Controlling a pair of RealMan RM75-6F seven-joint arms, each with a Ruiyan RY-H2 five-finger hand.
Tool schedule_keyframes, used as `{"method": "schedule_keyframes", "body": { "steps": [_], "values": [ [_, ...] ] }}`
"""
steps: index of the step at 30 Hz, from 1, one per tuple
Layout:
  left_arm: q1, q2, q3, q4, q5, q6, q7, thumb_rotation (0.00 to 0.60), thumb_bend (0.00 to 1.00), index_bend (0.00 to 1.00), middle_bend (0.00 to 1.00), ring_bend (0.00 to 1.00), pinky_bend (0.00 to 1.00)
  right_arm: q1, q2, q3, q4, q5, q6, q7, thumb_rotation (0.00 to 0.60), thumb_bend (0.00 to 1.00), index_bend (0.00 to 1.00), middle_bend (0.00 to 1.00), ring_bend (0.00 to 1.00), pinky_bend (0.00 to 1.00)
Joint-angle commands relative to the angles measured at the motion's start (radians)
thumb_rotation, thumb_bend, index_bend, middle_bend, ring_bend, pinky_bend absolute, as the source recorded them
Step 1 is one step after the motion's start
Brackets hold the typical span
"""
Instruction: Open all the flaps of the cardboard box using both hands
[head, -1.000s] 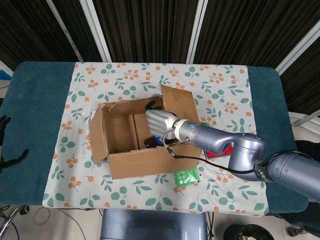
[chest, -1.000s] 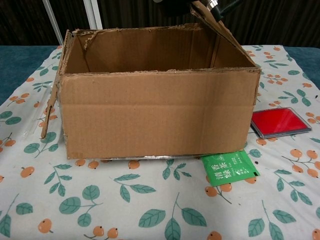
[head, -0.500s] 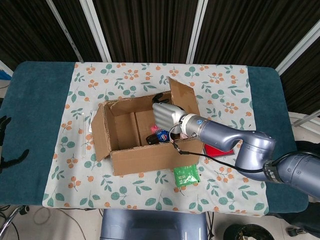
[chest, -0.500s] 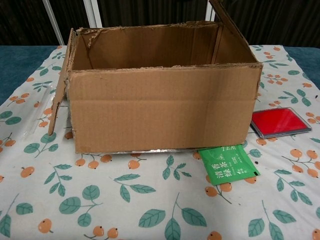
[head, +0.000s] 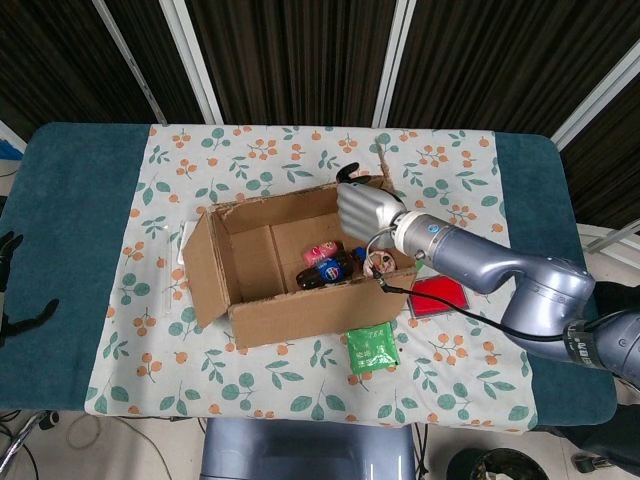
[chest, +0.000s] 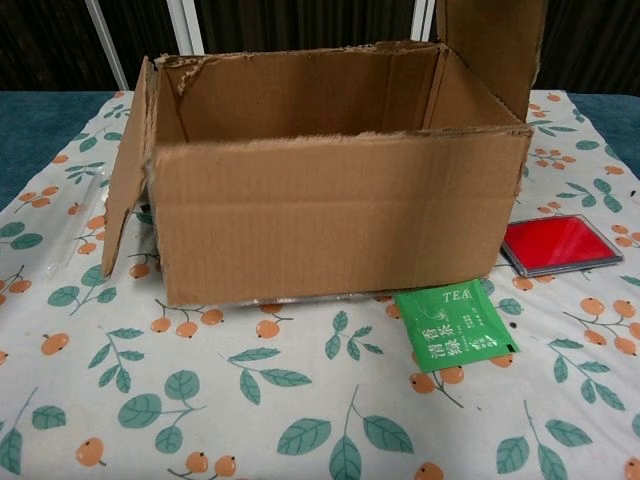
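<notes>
I see the cardboard box (head: 290, 270) mid-table, its right flap (chest: 490, 45) standing upright. My right robot hand (head: 365, 207) presses that flap's inner face at the box's far right corner; whether it grips, I cannot tell.

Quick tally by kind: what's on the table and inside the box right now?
Cardboard box: 1
Bottle inside the box: 1
Small pink item inside the box: 1
Green tea packet: 1
Red flat case: 1
Round item with a face print inside the box: 1
Clear plastic strip: 1

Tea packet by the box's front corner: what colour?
Green, with white lettering: the tea packet shows best in the chest view.
</notes>
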Motion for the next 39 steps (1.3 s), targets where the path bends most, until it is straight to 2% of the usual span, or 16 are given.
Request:
{"method": "schedule_keyframes", "body": {
  "steps": [1, 13, 23, 32, 39],
  "values": [
    [0.000, 0.000, -0.001, -0.001, 0.000, 0.000, -0.001, 0.600, 0.21, 0.00, 0.00, 0.00, 0.00, -0.013, 0.003, -0.001, -0.001, 0.006, 0.005, -0.010, 0.600, 1.00, 0.75, 0.57, 0.42, 0.31],
    [0.002, 0.000, 0.000, -0.001, 0.003, 0.002, 0.003, 0.600, 0.21, 0.00, 0.00, 0.00, 0.00, -0.069, 0.022, 0.008, 0.019, 0.041, 0.029, -0.068, 0.600, 0.98, 0.73, 0.56, 0.41, 0.31],
    [0.002, -0.001, 0.000, -0.002, 0.004, 0.002, 0.004, 0.600, 0.21, 0.00, 0.00, 0.00, 0.00, -0.124, 0.024, 0.001, 0.065, 0.093, 0.062, -0.119, 0.600, 0.84, 0.72, 0.53, 0.40, 0.29],
    [0.003, -0.001, -0.001, -0.002, 0.004, 0.002, 0.004, 0.600, 0.21, 0.00, 0.00, 0.00, 0.00, -0.178, 0.017, -0.017, 0.109, 0.170, 0.108, -0.194, 0.600, 0.76, 0.60, 0.46, 0.36, 0.27],
    [0.004, -0.001, -0.002, -0.003, 0.002, 0.002, 0.005, 0.600, 0.21, 0.00, 0.00, 0.00, 0.00, -0.212, 0.006, -0.035, 0.119, 0.259, 0.165, -0.269, 0.600, 0.71, 0.56, 0.42, 0.34, 0.26]
  ]
}}
